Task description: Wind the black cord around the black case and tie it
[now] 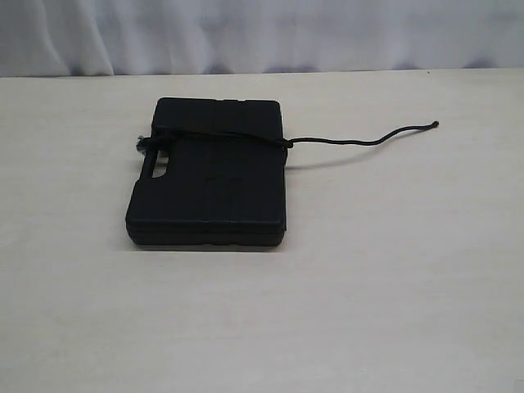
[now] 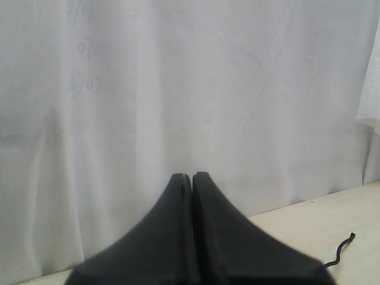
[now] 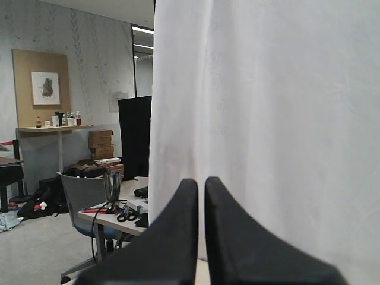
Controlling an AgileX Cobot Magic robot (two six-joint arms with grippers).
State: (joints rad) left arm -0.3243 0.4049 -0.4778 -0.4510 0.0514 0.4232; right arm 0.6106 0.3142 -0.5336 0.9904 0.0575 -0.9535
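The black case point(image 1: 209, 184) lies flat on the pale table point(image 1: 368, 286), its handle cut-out on the left side. The black cord point(image 1: 360, 142) crosses the case's top near the far edge, with a frayed tuft at the handle side and a knot at the right edge; its loose tail trails right across the table. Neither arm shows in the exterior view. In the left wrist view my left gripper point(image 2: 192, 176) is shut with nothing in it, facing a white curtain; the cord's tail point(image 2: 339, 249) shows beside it. My right gripper point(image 3: 201, 180) is shut and empty too, with a thin slit between the jaws.
A white curtain point(image 1: 262, 33) hangs behind the table's far edge. Past the curtain, the right wrist view shows an office with a grey chair point(image 3: 83, 196) and a cluttered desk point(image 3: 119, 217).
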